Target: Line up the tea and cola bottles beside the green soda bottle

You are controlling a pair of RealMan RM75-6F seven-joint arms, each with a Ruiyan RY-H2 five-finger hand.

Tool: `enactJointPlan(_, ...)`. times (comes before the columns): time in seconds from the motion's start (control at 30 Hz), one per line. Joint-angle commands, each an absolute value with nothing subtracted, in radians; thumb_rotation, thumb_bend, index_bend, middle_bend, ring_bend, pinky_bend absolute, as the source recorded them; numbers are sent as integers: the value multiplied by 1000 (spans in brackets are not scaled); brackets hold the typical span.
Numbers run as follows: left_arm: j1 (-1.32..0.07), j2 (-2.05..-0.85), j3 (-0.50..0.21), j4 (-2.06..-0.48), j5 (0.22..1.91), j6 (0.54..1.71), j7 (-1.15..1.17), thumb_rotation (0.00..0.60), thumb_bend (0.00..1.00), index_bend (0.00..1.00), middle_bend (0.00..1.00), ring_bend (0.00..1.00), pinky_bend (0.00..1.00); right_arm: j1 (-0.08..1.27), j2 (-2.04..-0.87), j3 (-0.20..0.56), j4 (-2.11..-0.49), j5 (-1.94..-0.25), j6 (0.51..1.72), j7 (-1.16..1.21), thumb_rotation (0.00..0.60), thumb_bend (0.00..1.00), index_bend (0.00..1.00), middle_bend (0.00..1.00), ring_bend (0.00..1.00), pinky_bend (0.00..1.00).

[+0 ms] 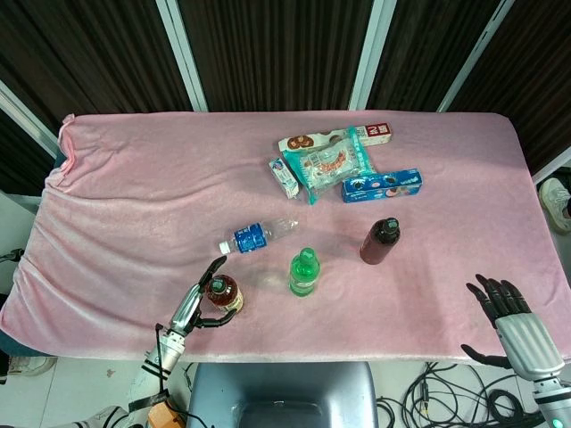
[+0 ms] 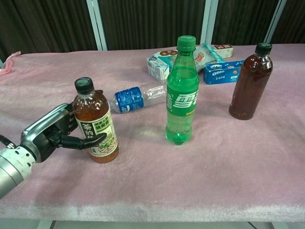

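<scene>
**A:** The tea bottle (image 2: 95, 123) stands upright at the bench's (image 1: 134, 205) near left: amber drink, black cap, green-and-white label. The left hand (image 2: 55, 134) wraps it, fingers across the label. The green soda bottle (image 2: 181, 90) stands to its right, the cola bottle (image 2: 250, 82) further right, dark with a black cap.

**B:** Only the head view catches the right hand (image 1: 508, 316), off the near right edge, fingers spread, holding nothing. The chest view shows the labels.

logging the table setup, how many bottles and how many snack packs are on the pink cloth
Bottles: 4 – tea bottle, green soda bottle, cola bottle, water bottle lying down
Snack packs: 4 – Oreo box, cookie bag, small carton, red-ended box
Total: 8
</scene>
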State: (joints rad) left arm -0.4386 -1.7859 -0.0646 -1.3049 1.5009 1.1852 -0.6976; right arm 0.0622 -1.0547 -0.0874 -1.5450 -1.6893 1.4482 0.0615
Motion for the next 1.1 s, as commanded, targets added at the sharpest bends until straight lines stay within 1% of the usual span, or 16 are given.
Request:
enactJointPlan(0.03,-440,-1785,-63,-1309,1501,1182,-699,600,288,0,0,0,0,62,-1054,-88,-1546,-1690,1450,63,600,298,0,0,0,95)
enactJointPlan(0.17,-446,-1783,-63,-1314,1498,1172,-698,600,287,0,10,0,1,60,-1053,-88,-1544,-1689,1453,66,600,298,0,0,0,95)
enactJointPlan(0.23,-452,-1784,-66,-1313,1493,1163,-687,600,287,0,68,0,8,58,-1053,-88,-1541,-1691,1458,68,600,298,0,0,0,95)
enactJointPlan(0.27,-454,-1785,-68,-1313,1490,1158,-681,600,288,17,120,5,15,57,-1053,-90,-1540,-1692,1458,69,600,298,0,0,0,95)
enactJointPlan(0.33,-460,-1789,-75,-1313,1479,1148,-671,600,288,117,226,50,36,56,-1050,-91,-1539,-1692,1459,73,600,299,0,0,0,95)
enactJointPlan(0.4,-463,-1794,-82,-1312,1467,1139,-662,600,289,240,322,122,65,53,-1048,-91,-1536,-1692,1466,80,600,299,0,0,0,95)
enactJointPlan(0.43,-464,-1795,-84,-1312,1463,1135,-660,600,290,282,363,152,78,51,-1048,-91,-1535,-1692,1469,83,600,298,0,0,0,95)
enactJointPlan(0.57,-465,-1801,-94,-1315,1445,1129,-659,600,312,509,608,332,162,46,-1045,-91,-1529,-1693,1480,92,600,298,0,0,0,95)
enactJointPlan(0.6,-464,-1804,-100,-1316,1441,1134,-661,600,334,573,672,385,191,45,-1045,-92,-1528,-1693,1482,95,600,298,0,0,0,95)
enactJointPlan(0.63,-463,-1807,-104,-1316,1439,1139,-659,600,352,606,703,413,209,44,-1045,-92,-1527,-1694,1483,97,600,298,0,0,0,95)
enactJointPlan(0.7,-459,-1814,-115,-1318,1435,1154,-654,600,423,688,780,489,268,42,-1044,-93,-1525,-1695,1486,99,600,298,0,0,0,95)
enactJointPlan(0.8,-463,-1823,-141,-1330,1417,1163,-632,600,527,747,831,543,316,41,-1044,-95,-1523,-1699,1487,102,600,298,0,0,0,95)
enactJointPlan(0.87,-469,-1832,-159,-1337,1407,1167,-608,600,570,769,851,561,339,41,-1044,-97,-1522,-1701,1485,100,600,298,0,0,0,95)
enactJointPlan(0.93,-485,-1843,-180,-1347,1395,1161,-569,600,586,775,853,566,361,42,-1045,-97,-1522,-1702,1483,98,600,299,0,0,0,95)
enactJointPlan(1.1,-530,-1888,-232,-1374,1362,1148,-454,600,581,776,843,571,414,44,-1045,-98,-1523,-1700,1476,97,600,298,0,0,0,95)
